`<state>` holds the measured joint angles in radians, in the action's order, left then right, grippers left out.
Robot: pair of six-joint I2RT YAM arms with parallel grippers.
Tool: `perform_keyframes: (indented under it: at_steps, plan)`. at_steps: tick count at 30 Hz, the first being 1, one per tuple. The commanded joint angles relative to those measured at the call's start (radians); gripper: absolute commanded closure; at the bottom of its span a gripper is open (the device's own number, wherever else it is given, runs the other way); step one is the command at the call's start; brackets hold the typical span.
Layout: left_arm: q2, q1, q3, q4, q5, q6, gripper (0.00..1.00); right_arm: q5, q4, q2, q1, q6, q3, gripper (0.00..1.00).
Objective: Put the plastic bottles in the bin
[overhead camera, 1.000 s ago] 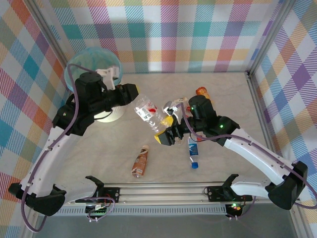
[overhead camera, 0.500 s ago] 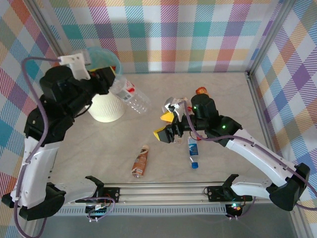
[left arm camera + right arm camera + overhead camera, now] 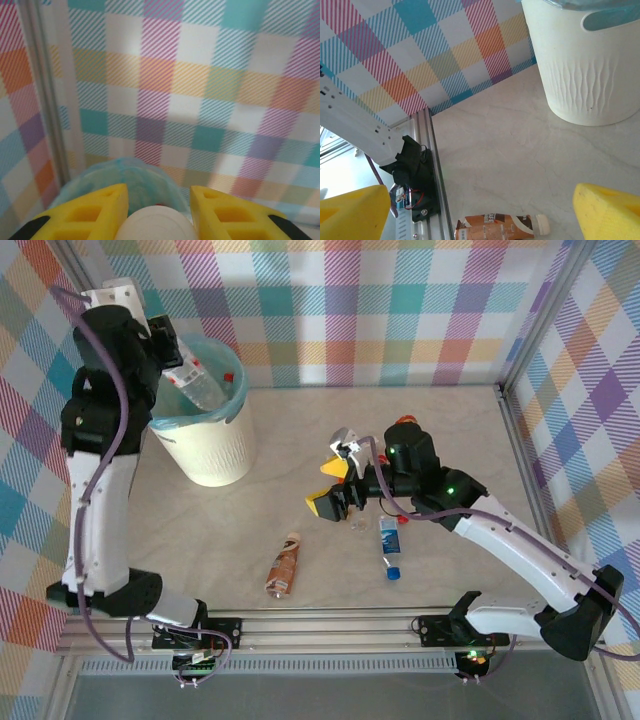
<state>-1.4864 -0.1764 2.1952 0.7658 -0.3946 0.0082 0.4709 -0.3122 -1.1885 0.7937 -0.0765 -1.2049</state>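
Left pincer (image 3: 176, 353) swung bottle (image 3: 203, 390) over bin (image 3: 215, 455) (clamped).

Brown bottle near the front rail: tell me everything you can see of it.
The brown bottle is small and looks like plastic, with a brown printed label wrapped round its body and a white cap on a narrower neck. The cap is on. It lies on its side on the pale table, cap end toward the far wall, slightly slanted. Nothing but the table touches it.

left hand (image 3: 170, 352) | carried clear bottle (image 3: 203, 390) up from centre | now over bin (image 3: 215, 455)
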Motion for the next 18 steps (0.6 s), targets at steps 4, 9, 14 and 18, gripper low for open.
perform_keyframes:
  at_steps: [4,9,14,18]
  plan:
    - [-0.091,0.169,-0.021,0.001,0.077,-0.013,1.0,0.0,-0.014,-0.007,0.009,0.036,-0.029,0.07]
    - [-0.093,0.27,-0.173,-0.103,0.147,-0.051,1.0,0.004,-0.018,-0.008,0.009,0.039,-0.016,0.06]
    - [-0.09,0.312,-0.32,-0.167,0.194,-0.054,1.0,0.007,-0.021,-0.021,0.01,0.047,-0.015,0.07]
    - [-0.073,0.318,-0.441,-0.231,0.236,-0.043,1.0,0.018,-0.018,-0.038,0.01,0.047,-0.018,0.06]
